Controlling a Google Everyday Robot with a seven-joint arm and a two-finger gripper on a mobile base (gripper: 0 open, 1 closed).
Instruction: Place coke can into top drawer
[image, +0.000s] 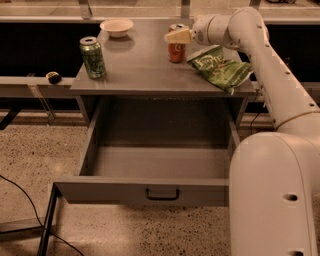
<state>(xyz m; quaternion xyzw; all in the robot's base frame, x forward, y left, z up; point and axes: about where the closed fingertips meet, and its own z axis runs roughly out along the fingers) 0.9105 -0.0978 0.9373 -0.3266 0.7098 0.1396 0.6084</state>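
Grey metal counter (140, 75) carrying the coke can (175, 52), which stands toward the rear right of the top, just left of a crumpled green chip bag (220, 67) and well apart from the green soda can (93, 57) at the front left corner. The coke can is upright: its long axis is vertical, its silver top faces up and its base rests on the counter, with white lettering showing on the red side toward the camera. The gripper (176, 36) sits level with the upper part of the can, reaching in from the right at the end of the white arm (272, 70); its cream tip crosses in front of the can just below the rim, so that the rim shows above it and the red body below. Whether the jaws are apart or together, and whether they touch the can, cannot be told in this view. A pale bowl (116, 27) stands at the rear of the counter, left of the can. Below the counter the top drawer (100, 192) is pulled well out toward the camera, with the dark handle (162, 194) at the centre of its front panel. The robot's rounded white base (275, 200) fills the lower right, beside the drawer.
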